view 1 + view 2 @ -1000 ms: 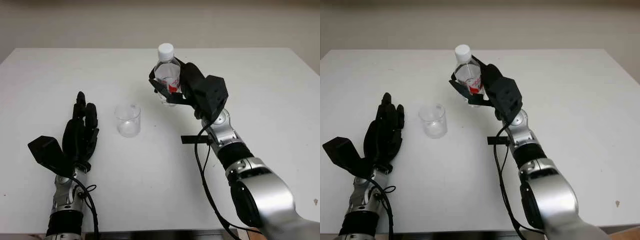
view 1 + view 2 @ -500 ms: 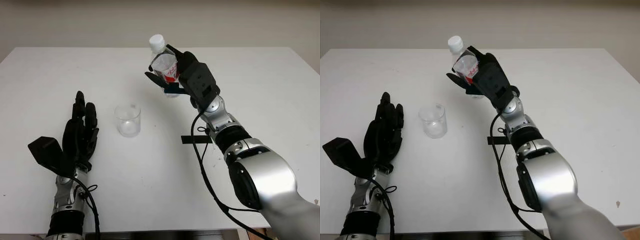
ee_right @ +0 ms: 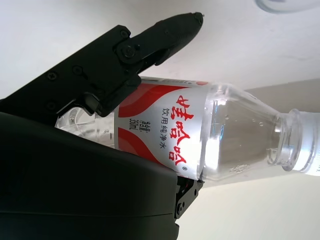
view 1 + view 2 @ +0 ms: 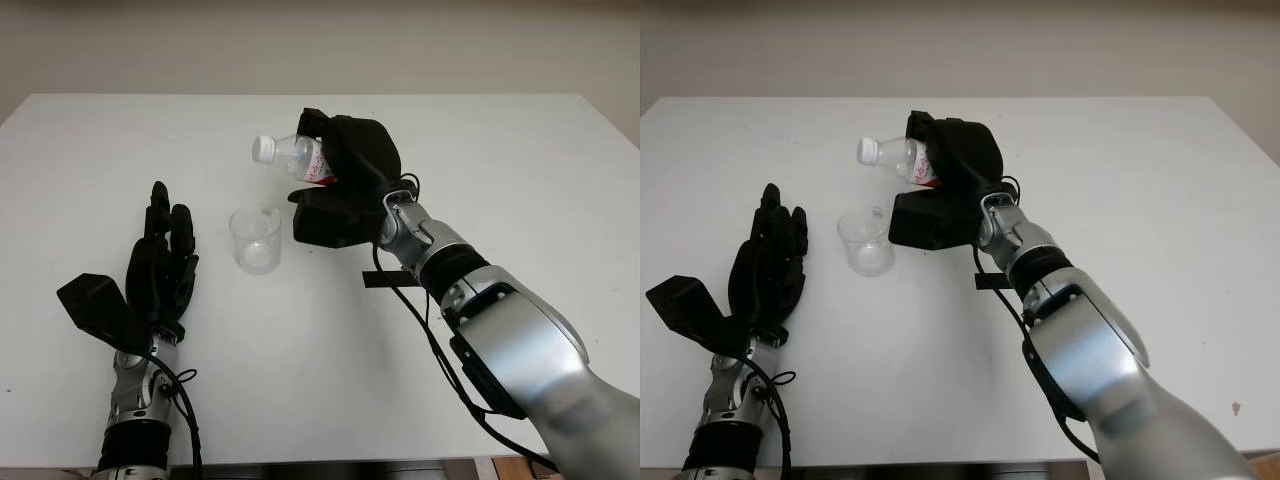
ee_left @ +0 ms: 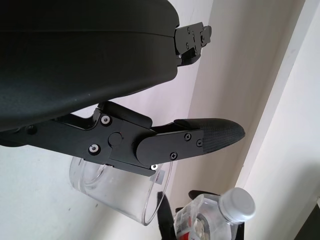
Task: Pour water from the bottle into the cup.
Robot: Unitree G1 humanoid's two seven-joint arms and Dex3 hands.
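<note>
Your right hand (image 4: 345,165) grips the bottle (image 4: 296,154), tipped nearly level in the air, its capped neck pointing left above the cup (image 4: 255,239) on the table (image 4: 520,180). Your left hand (image 4: 158,270) holds nothing, near the cup's left.

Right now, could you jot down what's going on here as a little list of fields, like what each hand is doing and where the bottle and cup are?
right hand: grips the bottle, raised above the table
bottle: tipped nearly on its side, neck pointing toward the robot's left, above the cup
bottle cap: white, still on
cup: clear, upright on the table, below the bottle's neck
left hand: open, beside the cup on the robot's left, holding nothing
table: white
water pouring: none visible
</note>
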